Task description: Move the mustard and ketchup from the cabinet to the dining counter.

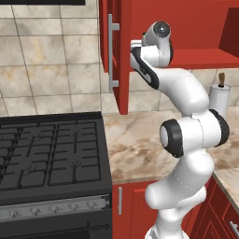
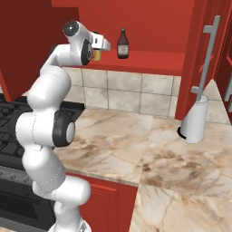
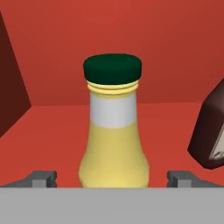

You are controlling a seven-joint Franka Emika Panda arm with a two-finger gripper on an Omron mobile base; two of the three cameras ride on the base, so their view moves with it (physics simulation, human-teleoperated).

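The mustard (image 3: 113,127), a yellow bottle with a green cap, stands upright on the red shelf of the open cabinet (image 2: 149,61). My gripper (image 3: 113,179) is open, one fingertip on each side of the bottle's lower body with a gap on both sides. In the right base view the gripper (image 2: 103,49) reaches into the cabinet, and the mustard (image 2: 96,55) is partly hidden behind the hand. The ketchup (image 2: 122,44), dark red-brown with a black cap, stands just to the right on the same shelf; the ketchup (image 3: 212,135) fills the right edge of the hand view. The dining counter is out of view.
The open cabinet door (image 1: 112,51) with its silver handle hangs left of the arm. Below lie a marbled worktop (image 2: 136,145) and a black stove (image 1: 51,149). A white cylinder (image 2: 195,120) stands on the worktop at the right, near the other door.
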